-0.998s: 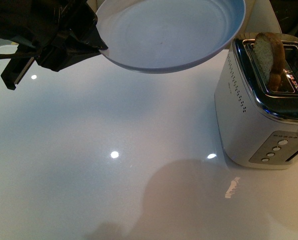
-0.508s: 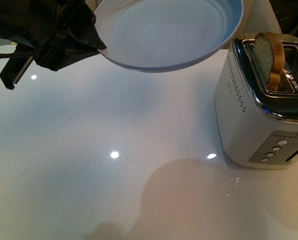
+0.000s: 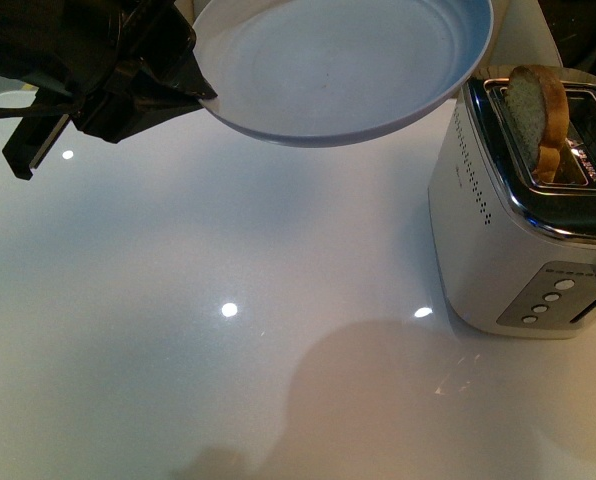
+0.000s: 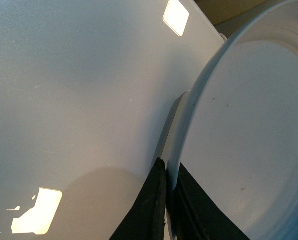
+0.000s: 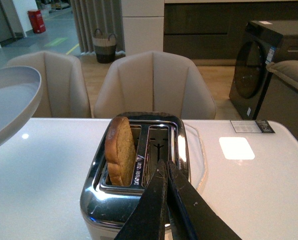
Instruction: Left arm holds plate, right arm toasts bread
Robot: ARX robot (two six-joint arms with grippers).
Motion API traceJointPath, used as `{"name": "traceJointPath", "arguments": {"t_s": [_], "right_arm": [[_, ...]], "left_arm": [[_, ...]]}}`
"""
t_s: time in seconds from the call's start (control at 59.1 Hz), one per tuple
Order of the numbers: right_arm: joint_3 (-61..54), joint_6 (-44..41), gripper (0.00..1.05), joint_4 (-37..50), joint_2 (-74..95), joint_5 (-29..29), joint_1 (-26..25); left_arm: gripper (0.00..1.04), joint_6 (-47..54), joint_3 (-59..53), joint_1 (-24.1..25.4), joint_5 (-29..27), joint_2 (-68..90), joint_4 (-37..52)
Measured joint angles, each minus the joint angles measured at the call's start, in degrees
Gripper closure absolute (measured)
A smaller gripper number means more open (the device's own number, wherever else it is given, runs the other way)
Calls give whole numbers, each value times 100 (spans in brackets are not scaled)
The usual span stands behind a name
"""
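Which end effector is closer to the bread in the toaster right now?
Right. The right end effector, shut, sits just short of the toaster holding the bread; the left end effector grips the plate rim, well left of the toaster.

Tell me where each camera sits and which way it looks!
Front view: on the robot's body, looking down at the table; left gripper shows, holding the plate.
Left wrist view: on the left arm, looking along its fingers at the plate's rim.
Right wrist view: on the right arm, facing the toaster; the shut right gripper shows.
Shared: front and right wrist both show the bread in the toaster.
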Motion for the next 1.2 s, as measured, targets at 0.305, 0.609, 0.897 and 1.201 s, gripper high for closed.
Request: {"name": "traceJointPath", "arguments": {"t_s": [0.305,0.609,0.897,1.201], "right_arm": [[-131,4,103,-647,-931,2,2],[-131,4,103,-1272,-1563,2,2],[-131,4,103,-1672,-1965,2,2],[-129,7,103,-2697,-2953,9,2]], "left_arm": [[102,-2,0,0,-2,-2,0],[102,0,0,0,-2,-2,0],[102,-2,0,0,-2,-2,0],[102,0,0,0,2,-11,0]]}}
